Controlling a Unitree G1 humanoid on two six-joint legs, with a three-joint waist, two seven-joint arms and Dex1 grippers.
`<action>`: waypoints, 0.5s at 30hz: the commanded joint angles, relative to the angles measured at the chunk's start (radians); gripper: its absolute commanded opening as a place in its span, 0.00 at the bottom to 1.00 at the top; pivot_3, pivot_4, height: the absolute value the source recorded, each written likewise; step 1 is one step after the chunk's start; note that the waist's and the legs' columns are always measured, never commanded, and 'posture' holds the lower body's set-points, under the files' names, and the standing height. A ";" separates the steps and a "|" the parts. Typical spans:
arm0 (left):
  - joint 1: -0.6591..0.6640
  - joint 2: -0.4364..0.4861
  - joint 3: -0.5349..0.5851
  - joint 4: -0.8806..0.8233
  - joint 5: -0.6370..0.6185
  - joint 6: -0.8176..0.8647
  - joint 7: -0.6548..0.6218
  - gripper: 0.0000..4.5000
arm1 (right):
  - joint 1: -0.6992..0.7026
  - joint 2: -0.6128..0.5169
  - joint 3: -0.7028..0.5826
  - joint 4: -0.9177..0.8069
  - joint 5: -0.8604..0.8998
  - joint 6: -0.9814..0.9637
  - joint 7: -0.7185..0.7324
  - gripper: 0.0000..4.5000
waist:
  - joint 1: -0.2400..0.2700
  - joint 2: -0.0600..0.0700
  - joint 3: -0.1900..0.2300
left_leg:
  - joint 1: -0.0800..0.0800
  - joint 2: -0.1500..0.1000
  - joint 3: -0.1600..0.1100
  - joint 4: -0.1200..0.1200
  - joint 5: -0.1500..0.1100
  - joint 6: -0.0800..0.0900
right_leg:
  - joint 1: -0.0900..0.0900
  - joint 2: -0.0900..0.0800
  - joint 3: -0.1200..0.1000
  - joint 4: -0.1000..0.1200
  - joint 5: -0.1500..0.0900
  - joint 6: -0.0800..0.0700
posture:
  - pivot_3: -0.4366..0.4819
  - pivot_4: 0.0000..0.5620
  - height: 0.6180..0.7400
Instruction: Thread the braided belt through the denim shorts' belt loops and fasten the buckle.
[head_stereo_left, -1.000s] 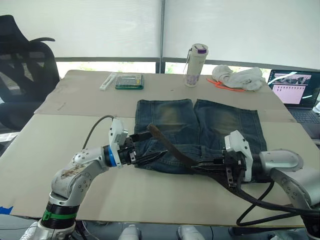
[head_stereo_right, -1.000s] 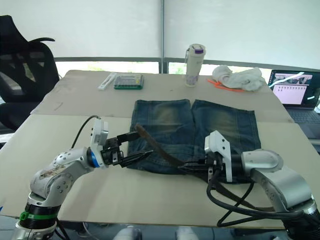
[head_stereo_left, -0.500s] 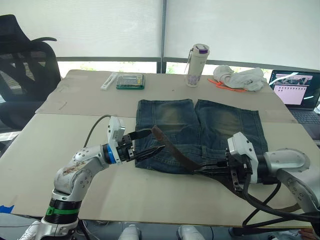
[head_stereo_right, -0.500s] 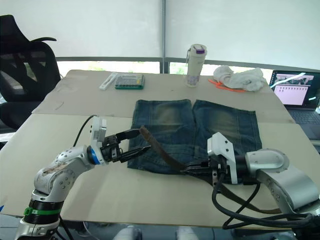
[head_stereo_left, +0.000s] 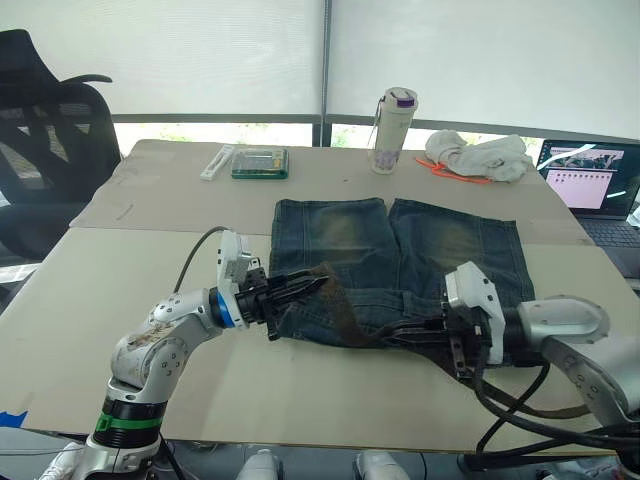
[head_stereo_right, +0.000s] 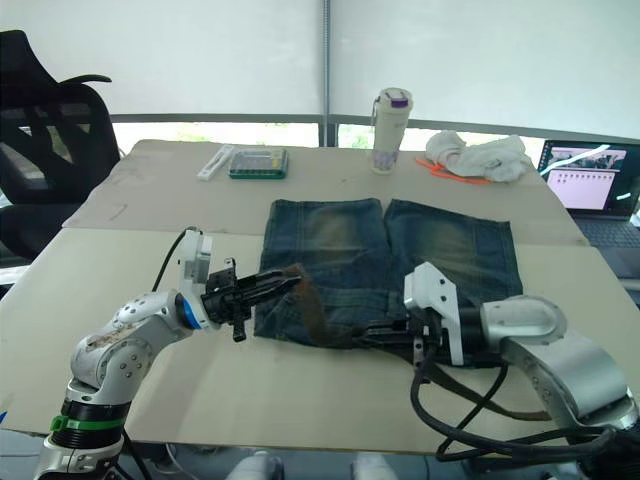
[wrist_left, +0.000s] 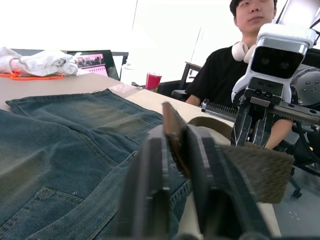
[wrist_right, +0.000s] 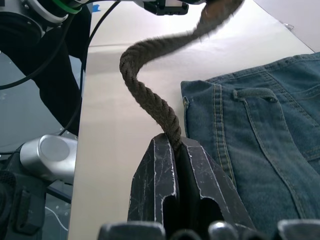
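On the table (head_stereo_left: 150, 250), both hands pinch the braided belt (head_stereo_left: 335, 305), buckle unseen

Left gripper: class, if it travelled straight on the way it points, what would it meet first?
Probably the right gripper. The left gripper, shut on the braided belt, points across the denim shorts towards it, though depth is uncertain.

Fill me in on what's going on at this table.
The robot is working a braided belt at the waistband of denim shorts spread on the table. The left gripper pinches the belt's free end; the right gripper grips it further along. The belt arches between them, not visibly through any loop. A person sits beyond.
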 joint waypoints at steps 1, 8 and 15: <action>-0.018 0.003 0.014 -0.017 -0.012 -0.018 -0.011 0.01 | -0.036 0.023 -0.001 -0.039 0.022 0.029 -0.059 0.00 | 0.000 0.000 0.000 | 0.000 0.000 0.000 0.000 0.000 0.000 | 0.000 0.000 0.000 0.000 0.000 0.000 | 0.48 0.27 0.98; -0.037 -0.014 0.019 0.018 -0.002 -0.005 0.032 0.00 | -0.036 -0.018 -0.079 0.059 -0.006 0.006 -0.073 0.38 | 0.004 0.000 0.000 | 0.000 0.000 0.000 0.000 0.000 0.000 | 0.000 0.000 0.000 0.000 0.000 0.000 | 0.48 0.27 0.98; -0.088 -0.079 0.014 0.031 0.008 0.040 0.185 0.00 | 0.103 -0.040 -0.276 0.093 0.033 0.004 -0.071 0.92 | 0.012 0.000 0.000 | -0.001 0.000 0.000 0.000 0.000 0.000 | 0.000 0.000 0.000 -0.001 0.000 0.000 | 0.48 0.27 0.98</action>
